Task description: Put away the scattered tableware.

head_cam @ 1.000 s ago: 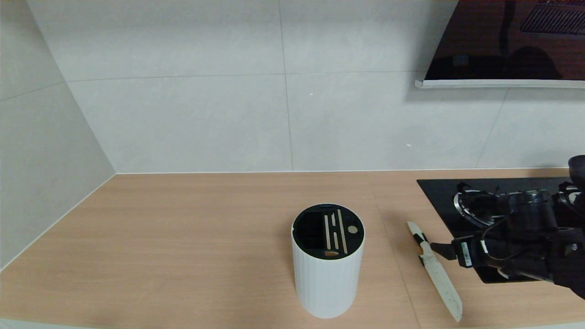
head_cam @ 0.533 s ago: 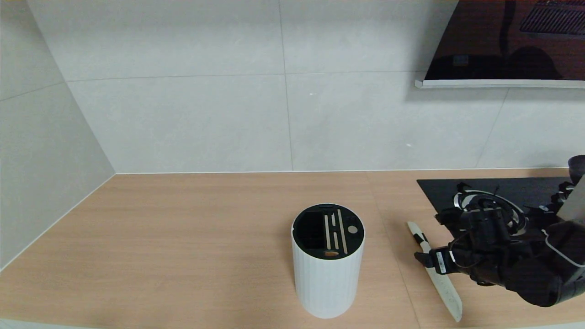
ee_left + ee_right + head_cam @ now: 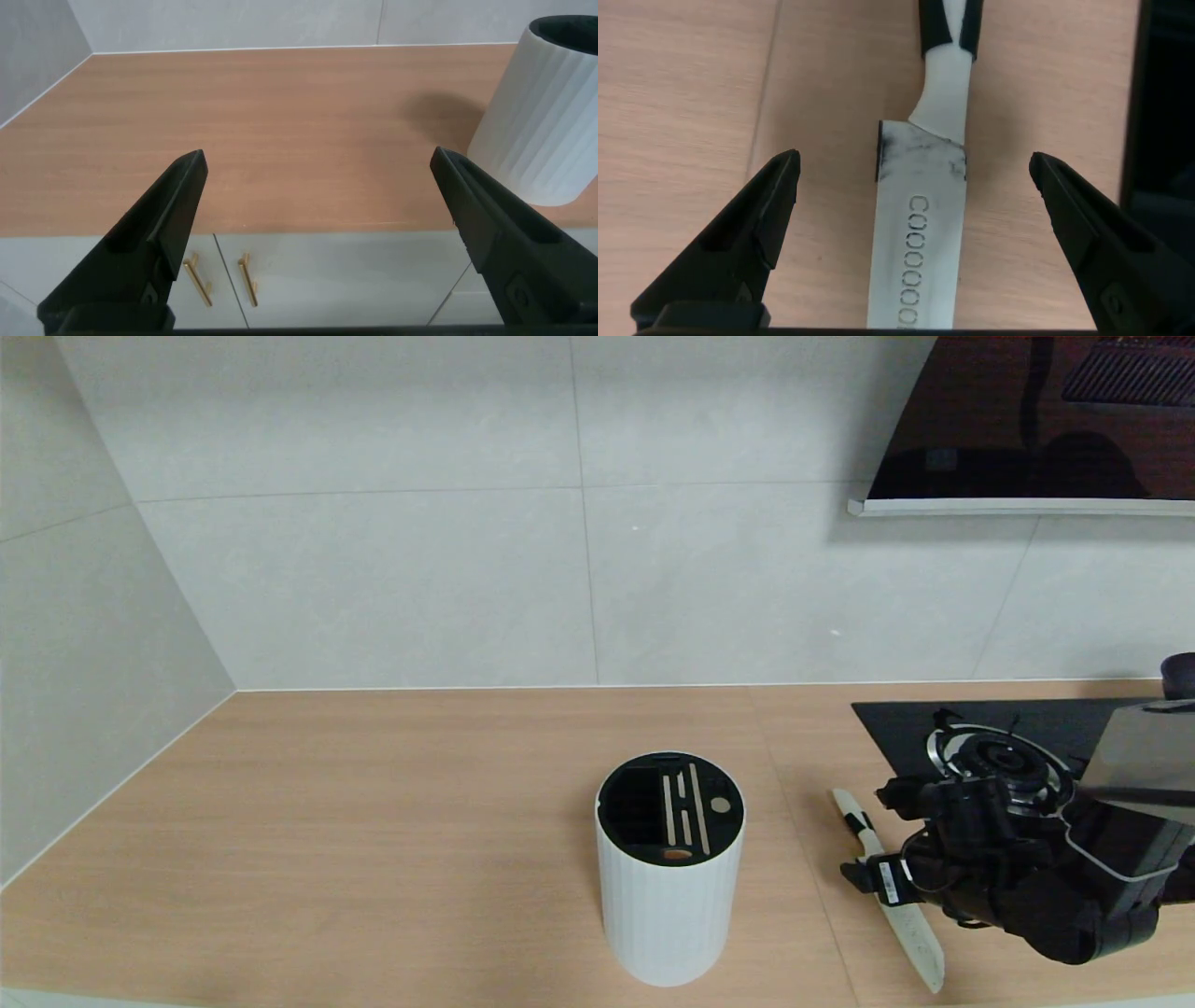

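Observation:
A white-bladed knife [image 3: 918,938] with a white and black handle lies on the wooden counter, to the right of the holder. My right gripper [image 3: 874,837] hangs open just above it, near where blade meets handle. In the right wrist view the knife [image 3: 920,233] runs between the spread fingers [image 3: 738,252] of the right gripper [image 3: 913,163], untouched. The white ribbed holder [image 3: 668,896] stands upright, its black top cut with slots. My left gripper [image 3: 318,159] is open over the counter's front edge, with the holder [image 3: 547,112] off to one side.
A black hob [image 3: 896,723] with a burner [image 3: 999,758] lies close behind the knife on the right. A range hood [image 3: 1027,429] hangs above it. Tiled walls close the back and left. Cabinet handles [image 3: 248,280] show below the counter edge.
My right arm has swung left and down from beside the hob, so its open gripper now straddles the knife. Knife and holder have stayed put.

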### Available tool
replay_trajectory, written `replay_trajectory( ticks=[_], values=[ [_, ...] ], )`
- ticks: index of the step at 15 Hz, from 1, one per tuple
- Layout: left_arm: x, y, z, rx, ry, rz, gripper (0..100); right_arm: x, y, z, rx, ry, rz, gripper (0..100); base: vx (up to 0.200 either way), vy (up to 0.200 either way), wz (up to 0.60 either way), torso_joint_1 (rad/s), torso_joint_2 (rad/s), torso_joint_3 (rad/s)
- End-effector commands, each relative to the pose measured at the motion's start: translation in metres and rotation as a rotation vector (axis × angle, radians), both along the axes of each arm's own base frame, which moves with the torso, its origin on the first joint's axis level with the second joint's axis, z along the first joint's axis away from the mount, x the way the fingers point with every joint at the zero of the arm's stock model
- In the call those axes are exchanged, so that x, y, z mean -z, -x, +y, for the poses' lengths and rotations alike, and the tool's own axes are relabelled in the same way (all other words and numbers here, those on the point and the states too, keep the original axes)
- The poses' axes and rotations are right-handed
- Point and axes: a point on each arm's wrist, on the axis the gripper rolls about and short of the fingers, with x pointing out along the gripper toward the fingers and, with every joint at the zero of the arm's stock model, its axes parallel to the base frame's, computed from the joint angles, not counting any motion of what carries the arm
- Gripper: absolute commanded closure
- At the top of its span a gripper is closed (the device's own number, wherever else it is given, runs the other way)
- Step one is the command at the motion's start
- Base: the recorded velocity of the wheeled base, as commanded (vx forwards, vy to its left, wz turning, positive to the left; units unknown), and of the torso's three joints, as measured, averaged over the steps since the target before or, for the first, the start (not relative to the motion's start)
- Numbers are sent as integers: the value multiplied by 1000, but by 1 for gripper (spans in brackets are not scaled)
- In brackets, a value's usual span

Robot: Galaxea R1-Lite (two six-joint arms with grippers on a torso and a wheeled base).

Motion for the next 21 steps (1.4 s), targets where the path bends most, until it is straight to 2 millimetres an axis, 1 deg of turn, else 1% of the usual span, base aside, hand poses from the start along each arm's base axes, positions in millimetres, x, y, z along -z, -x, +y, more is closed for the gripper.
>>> replay_trajectory(
  ticks=[1,5,13,14,18,21],
  values=[
    [0,0,0,0,0,1,0,7,-3,0,2,2,6,0,0,0,0,0,0,0],
    [0,0,0,0,0,-1,0,13,-6,-7,24,3,15,0,0,0,0,0,0,0],
    [0,0,0,0,0,1,0,20,-10,-8,29,2,15,0,0,0,0,0,0,0],
    [0,0,0,0,0,1,0,21,-10,-8,29,2,16,100,0,0,0,0,0,0],
    [0,0,0,0,0,-1,0,23,-11,-8,29,1,7,100,0,0,0,0,0,0],
    [0,0,0,0,0,-1,0,19,-11,-8,31,-2,-8,100,0,0,0,0,0,0]
  ],
)
